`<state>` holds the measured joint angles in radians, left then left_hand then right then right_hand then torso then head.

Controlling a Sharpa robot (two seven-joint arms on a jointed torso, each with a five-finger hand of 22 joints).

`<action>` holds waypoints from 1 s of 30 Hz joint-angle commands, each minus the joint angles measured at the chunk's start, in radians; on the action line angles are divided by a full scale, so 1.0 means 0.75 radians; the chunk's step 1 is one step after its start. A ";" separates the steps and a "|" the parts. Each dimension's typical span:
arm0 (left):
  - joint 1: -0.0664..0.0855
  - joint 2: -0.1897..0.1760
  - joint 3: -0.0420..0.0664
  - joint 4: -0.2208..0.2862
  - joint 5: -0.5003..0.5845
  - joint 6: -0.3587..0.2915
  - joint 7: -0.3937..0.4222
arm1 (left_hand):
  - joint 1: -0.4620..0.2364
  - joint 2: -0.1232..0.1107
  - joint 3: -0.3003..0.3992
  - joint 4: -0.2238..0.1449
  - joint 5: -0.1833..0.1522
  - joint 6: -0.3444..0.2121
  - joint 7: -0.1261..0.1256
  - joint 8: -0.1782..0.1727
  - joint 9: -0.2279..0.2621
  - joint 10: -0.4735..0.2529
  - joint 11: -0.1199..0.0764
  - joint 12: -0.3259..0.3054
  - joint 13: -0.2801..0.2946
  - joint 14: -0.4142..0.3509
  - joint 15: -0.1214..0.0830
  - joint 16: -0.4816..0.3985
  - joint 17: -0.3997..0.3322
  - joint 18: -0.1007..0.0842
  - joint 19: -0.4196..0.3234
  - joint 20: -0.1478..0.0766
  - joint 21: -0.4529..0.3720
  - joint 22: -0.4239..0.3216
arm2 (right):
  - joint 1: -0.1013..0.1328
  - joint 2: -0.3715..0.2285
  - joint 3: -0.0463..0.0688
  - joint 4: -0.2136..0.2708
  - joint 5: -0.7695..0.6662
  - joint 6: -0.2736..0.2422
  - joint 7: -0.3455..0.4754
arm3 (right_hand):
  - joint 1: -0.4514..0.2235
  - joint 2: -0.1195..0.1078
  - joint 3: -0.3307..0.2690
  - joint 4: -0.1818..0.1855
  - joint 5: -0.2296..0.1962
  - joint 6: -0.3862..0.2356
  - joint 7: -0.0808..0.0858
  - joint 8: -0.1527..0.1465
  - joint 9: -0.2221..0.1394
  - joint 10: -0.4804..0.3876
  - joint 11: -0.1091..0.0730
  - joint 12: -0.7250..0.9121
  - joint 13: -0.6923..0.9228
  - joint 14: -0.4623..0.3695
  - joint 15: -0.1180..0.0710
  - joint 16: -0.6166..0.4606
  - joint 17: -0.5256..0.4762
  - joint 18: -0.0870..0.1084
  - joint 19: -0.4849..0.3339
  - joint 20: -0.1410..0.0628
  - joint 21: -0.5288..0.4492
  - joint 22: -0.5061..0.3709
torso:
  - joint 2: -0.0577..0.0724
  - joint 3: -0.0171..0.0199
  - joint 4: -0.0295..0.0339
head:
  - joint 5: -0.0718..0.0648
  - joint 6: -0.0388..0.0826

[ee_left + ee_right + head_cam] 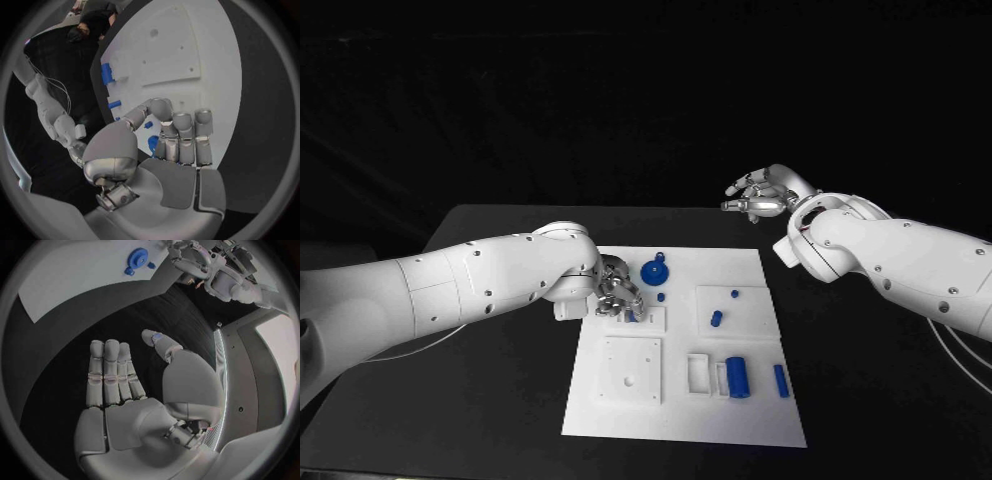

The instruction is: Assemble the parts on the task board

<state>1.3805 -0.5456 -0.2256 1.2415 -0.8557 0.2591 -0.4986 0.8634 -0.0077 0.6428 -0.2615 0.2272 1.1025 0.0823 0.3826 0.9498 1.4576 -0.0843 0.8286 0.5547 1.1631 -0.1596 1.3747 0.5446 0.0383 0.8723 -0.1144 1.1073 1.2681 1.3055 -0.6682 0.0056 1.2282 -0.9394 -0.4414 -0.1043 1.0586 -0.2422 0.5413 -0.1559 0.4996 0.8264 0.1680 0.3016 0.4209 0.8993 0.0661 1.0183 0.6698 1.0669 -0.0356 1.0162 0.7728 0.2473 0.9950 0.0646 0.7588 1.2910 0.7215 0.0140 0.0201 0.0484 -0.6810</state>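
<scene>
Evidently early: most blue parts (737, 377) lie loose on the task board (747, 420), left robot hand (619, 292) pinching one at its far-left recess, right robot hand (762, 194) spread, empty, beyond the board.

A robotics lab: a black table (502, 380) in a dark room, a white task board (682, 420) at its centre, flanked by white arms.

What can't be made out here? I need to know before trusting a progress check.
- Head view: the left hand covers the small blue part under its fingertips; seated or held is unclear.
- Left wrist view: the fingers hide most of that part.
- The board's small holes are too tiny to judge.
</scene>
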 commanded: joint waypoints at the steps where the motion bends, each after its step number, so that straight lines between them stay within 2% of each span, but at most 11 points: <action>1: -0.002 0.000 -0.001 0.005 0.004 0.032 -0.005 | 0.026 0.015 0.007 -0.004 -0.004 0.193 -0.135 -0.001 0.001 -0.056 -0.051 0.009 -0.002 -0.011 -0.032 0.005 -0.001 0.002 0.008 -0.195 -0.009 0.001 | -0.001 0.000 0.000 0.001 -0.004 0.016 0.014 | -0.001 0.012 0.000 -0.011 0.007 0.001 0.011 0.004 -0.001 -0.013 0.000 0.005 -0.002 -0.008 -0.002 0.008 -0.002 0.019 0.006 0.002 -0.009 0.002 | 0.000 -0.0002 -0.0001 | -0.002 -0.001; 5: -0.002 0.001 0.000 0.002 0.006 0.031 -0.009 | 0.031 0.003 0.006 -0.010 -0.007 0.195 -0.135 -0.003 0.003 -0.056 -0.051 0.010 -0.004 -0.010 -0.032 0.006 -0.004 0.002 0.008 -0.195 -0.009 0.002 | -0.001 0.000 0.000 0.001 -0.004 0.017 0.013 | 0.000 0.012 0.000 -0.012 0.007 0.001 0.011 0.004 -0.001 -0.013 0.000 0.006 -0.002 -0.008 -0.002 0.008 -0.002 0.019 0.006 0.002 -0.009 0.002 | 0.000 -0.0010 -0.0003 | -0.003 -0.002; 6: -0.002 0.002 0.000 0.000 0.006 0.038 -0.009 | 0.033 -0.001 0.004 -0.008 -0.022 0.195 -0.135 -0.006 0.005 -0.056 -0.051 0.010 -0.007 -0.011 -0.032 0.006 -0.007 0.002 0.009 -0.195 -0.010 0.002 | -0.001 -0.001 0.000 0.001 -0.004 0.016 0.013 | 0.000 0.013 0.000 -0.012 0.007 0.001 0.011 0.004 -0.001 -0.013 0.000 0.006 -0.002 -0.008 -0.002 0.008 -0.002 0.019 0.006 0.002 -0.009 0.002 | 0.000 -0.0005 -0.0002 | -0.003 -0.002; 7: -0.002 0.002 0.000 0.001 0.006 0.042 -0.009 | 0.038 -0.006 0.002 -0.007 -0.064 0.194 -0.134 -0.011 0.007 -0.057 -0.050 0.011 -0.011 -0.011 -0.032 0.006 -0.010 0.003 0.009 -0.195 -0.011 0.002 | -0.001 -0.001 0.000 0.001 -0.004 0.016 0.013 | -0.001 0.013 0.000 -0.012 0.007 0.001 0.011 0.004 -0.001 -0.013 0.000 0.006 -0.002 -0.008 -0.002 0.008 -0.002 0.019 0.006 0.002 -0.009 0.002 | 0.000 0.0001 -0.0002 | -0.003 -0.003; 14: -0.002 0.007 -0.001 -0.006 0.006 0.026 -0.014 | 0.044 -0.017 0.001 -0.008 -0.078 0.196 -0.134 -0.015 0.009 -0.056 -0.050 0.014 -0.014 -0.011 -0.032 0.007 -0.013 0.003 0.009 -0.195 -0.012 0.003 | -0.001 -0.001 0.000 0.002 -0.004 0.016 0.014 | -0.001 0.013 0.000 -0.012 0.007 0.001 0.011 0.004 -0.001 -0.013 0.000 0.007 -0.003 -0.008 -0.002 0.008 -0.003 0.019 0.006 0.002 -0.010 0.002 | -0.001 0.0003 0.0015 | -0.004 -0.004; 17: -0.002 0.009 -0.001 -0.009 0.000 0.014 -0.016 | 0.043 -0.019 -0.001 0.001 -0.107 0.196 -0.133 -0.021 0.009 -0.056 -0.049 0.015 -0.019 -0.011 -0.032 0.008 -0.018 0.003 0.010 -0.195 -0.014 0.003 | -0.001 -0.001 0.000 0.002 -0.004 0.016 0.014 | -0.001 0.013 0.000 -0.012 0.007 0.001 0.011 0.004 -0.001 -0.013 0.001 0.007 -0.004 -0.008 -0.002 0.008 -0.003 0.019 0.006 0.002 -0.010 0.003 | -0.001 0.0002 -0.0001 | -0.004 -0.004; 19: -0.002 0.008 -0.001 -0.009 0.000 0.007 -0.019 | 0.043 -0.015 -0.003 0.012 -0.146 0.191 -0.131 -0.032 0.007 -0.057 -0.048 0.017 -0.023 -0.011 -0.033 0.009 -0.021 0.003 0.011 -0.195 -0.015 0.003 | -0.001 -0.001 0.000 0.002 -0.004 0.016 0.013 | -0.001 0.013 0.000 -0.012 0.007 0.001 0.011 0.004 -0.001 -0.013 0.001 0.007 -0.004 -0.008 -0.002 0.008 -0.003 0.019 0.007 0.002 -0.010 0.003 | 0.000 0.0004 0.0001 | -0.003 -0.004; 21: -0.002 0.007 -0.001 -0.011 0.000 -0.001 -0.019 | 0.033 -0.002 -0.007 0.032 -0.215 0.186 -0.129 -0.044 0.005 -0.056 -0.046 0.021 -0.026 -0.011 -0.035 0.012 -0.024 0.003 0.011 -0.195 -0.018 0.003 | -0.001 0.000 0.000 0.000 -0.004 0.017 0.014 | -0.001 0.013 0.000 -0.013 0.007 0.001 0.011 0.004 -0.001 -0.013 0.001 0.007 -0.004 -0.008 -0.002 0.008 -0.003 0.019 0.007 0.002 -0.010 0.003 | 0.000 0.0005 0.0005 | -0.003 -0.004; 22: -0.002 0.007 -0.001 -0.012 0.000 -0.001 -0.019 | 0.033 -0.002 -0.008 0.035 -0.227 0.183 -0.127 -0.050 0.003 -0.057 -0.045 0.022 -0.028 -0.012 -0.035 0.013 -0.025 0.003 0.010 -0.195 -0.018 0.004 | -0.001 0.001 0.000 0.000 -0.003 0.018 0.013 | -0.001 0.013 0.000 -0.013 0.007 0.001 0.011 0.004 -0.001 -0.013 0.001 0.007 -0.004 -0.008 -0.002 0.008 -0.003 0.019 0.007 0.002 -0.010 0.003 | -0.001 0.0008 0.0006 | -0.003 -0.004; 30: -0.002 0.004 0.000 -0.010 0.006 -0.021 -0.014 | 0.038 0.007 -0.015 0.039 -0.235 0.154 -0.111 -0.089 -0.011 -0.037 -0.029 0.053 -0.018 -0.009 -0.041 0.030 -0.021 0.005 0.012 -0.198 -0.017 0.007 | -0.001 0.001 0.000 -0.002 -0.002 0.020 0.014 | -0.001 0.013 0.001 -0.013 0.007 0.001 0.011 0.004 -0.001 -0.013 0.001 0.007 -0.005 -0.008 -0.002 0.008 -0.003 0.019 0.007 0.002 -0.011 0.003 | 0.000 -0.0002 -0.0006 | -0.003 -0.002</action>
<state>1.3804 -0.5430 -0.2246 1.2347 -0.8518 0.2604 -0.5011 0.8883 -0.0143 0.6323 -0.2343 0.0530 1.1273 0.0678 0.3190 0.9428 1.4578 -0.0845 0.8658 0.5405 1.1717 -0.1681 1.3941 0.5274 0.0383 0.8722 -0.1144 1.0989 1.2725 1.3053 -0.6681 0.0056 1.2267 -0.9392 -0.4400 -0.1042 1.0586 -0.2422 0.5412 -0.1615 0.4996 0.8266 0.1679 0.3016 0.4209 0.8989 0.0665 1.0182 0.6679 1.0669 -0.0356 1.0196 0.7711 0.2473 0.9951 0.0647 0.7551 1.2941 0.7210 0.0144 0.0200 0.0469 -0.6832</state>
